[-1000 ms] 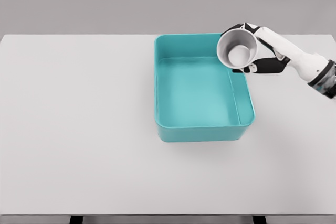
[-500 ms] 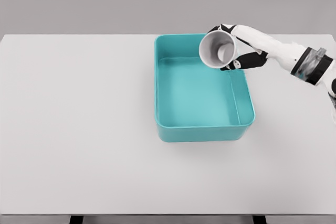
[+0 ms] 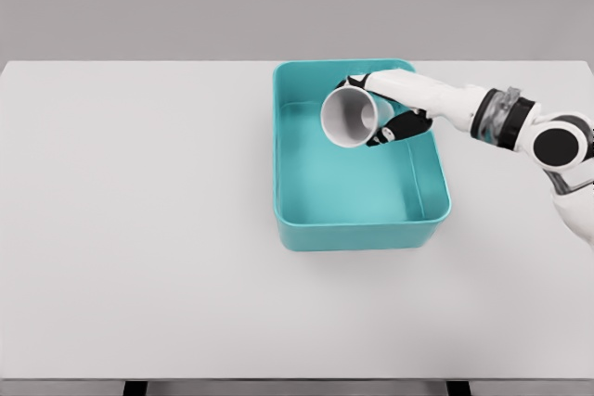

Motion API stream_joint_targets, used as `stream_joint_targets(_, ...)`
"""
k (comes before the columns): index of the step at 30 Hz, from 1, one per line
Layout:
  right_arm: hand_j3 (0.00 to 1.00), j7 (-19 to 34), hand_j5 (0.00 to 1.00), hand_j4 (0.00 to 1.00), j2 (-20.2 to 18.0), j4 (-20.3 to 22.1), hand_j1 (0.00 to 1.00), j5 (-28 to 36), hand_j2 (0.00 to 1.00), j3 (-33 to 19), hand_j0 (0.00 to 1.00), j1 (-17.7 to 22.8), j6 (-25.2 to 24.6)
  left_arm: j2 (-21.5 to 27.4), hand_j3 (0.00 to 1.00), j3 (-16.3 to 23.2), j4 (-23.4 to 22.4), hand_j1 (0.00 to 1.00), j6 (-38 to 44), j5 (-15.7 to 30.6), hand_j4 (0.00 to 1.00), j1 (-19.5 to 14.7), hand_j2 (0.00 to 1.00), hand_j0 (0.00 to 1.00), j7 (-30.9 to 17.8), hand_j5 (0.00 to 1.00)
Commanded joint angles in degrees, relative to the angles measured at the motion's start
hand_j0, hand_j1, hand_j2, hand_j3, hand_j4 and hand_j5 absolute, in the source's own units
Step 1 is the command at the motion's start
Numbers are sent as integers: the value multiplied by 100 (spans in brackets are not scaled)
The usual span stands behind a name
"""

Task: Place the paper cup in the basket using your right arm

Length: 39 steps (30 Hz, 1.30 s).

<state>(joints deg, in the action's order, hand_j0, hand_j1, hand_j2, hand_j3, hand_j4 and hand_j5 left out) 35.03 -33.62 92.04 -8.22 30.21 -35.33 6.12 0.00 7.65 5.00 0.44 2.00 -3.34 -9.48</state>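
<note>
- Leftward since a second ago, the right hand (image 3: 385, 110) has carried the paper cup (image 3: 351, 117) from the basket (image 3: 357, 232) rim to above its interior.
- Fingers wrap the tilted cup, mouth facing away from the wrist.
- Release remains; left arm unseen.

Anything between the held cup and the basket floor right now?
No. In the head view, the white paper cup in the right robot hand has only bare teal plastic basket floor below.
</note>
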Motion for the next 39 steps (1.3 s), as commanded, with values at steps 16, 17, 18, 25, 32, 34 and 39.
stream_joint_targets(16, 98, -3, 98, 98, -391, 447, 98, -303, 98, 82, 98, -9, -85, 0, 100, -1, 1, 100, 0, 3, 100, 0, 100, 100, -1, 100)
stream_joint_targets(17, 99, -3, 99, 99, -418, 447, 99, -277, 99, 64, 99, -9, -85, 0, 100, -1, 1, 100, 0, 3, 100, 0, 100, 100, -1, 100)
stream_joint_targets(18, 99, -3, 99, 99, -426, 455, 99, -251, 99, -6, 99, -18, -120, 0, 100, -1, 1, 100, 0, 3, 100, 0, 100, 100, -1, 100)
stream_joint_targets(25, 100, -3, 100, 100, -1279, 605, 100, 1867, 100, -1034, 100, 422, -199, 0, 100, -1, 1, 100, 0, 3, 100, 0, 100, 100, -1, 100)
stream_joint_targets(32, 100, -3, 100, 100, -1481, 737, 100, 2394, 100, -1641, 100, 1107, -164, 0, 100, -1, 1, 100, 0, 3, 100, 0, 100, 100, -1, 100)
stream_joint_targets(34, 100, -3, 100, 100, -1455, 737, 100, 2606, 100, -2028, 100, 1415, -164, 0, 100, -1, 1, 100, 0, 3, 100, 0, 100, 100, -1, 100)
stream_joint_targets(39, 100, -3, 100, 100, -1428, 745, 100, 2606, 100, -2072, 100, 1521, -164, 0, 100, -1, 1, 100, 0, 3, 100, 0, 100, 100, -1, 100)
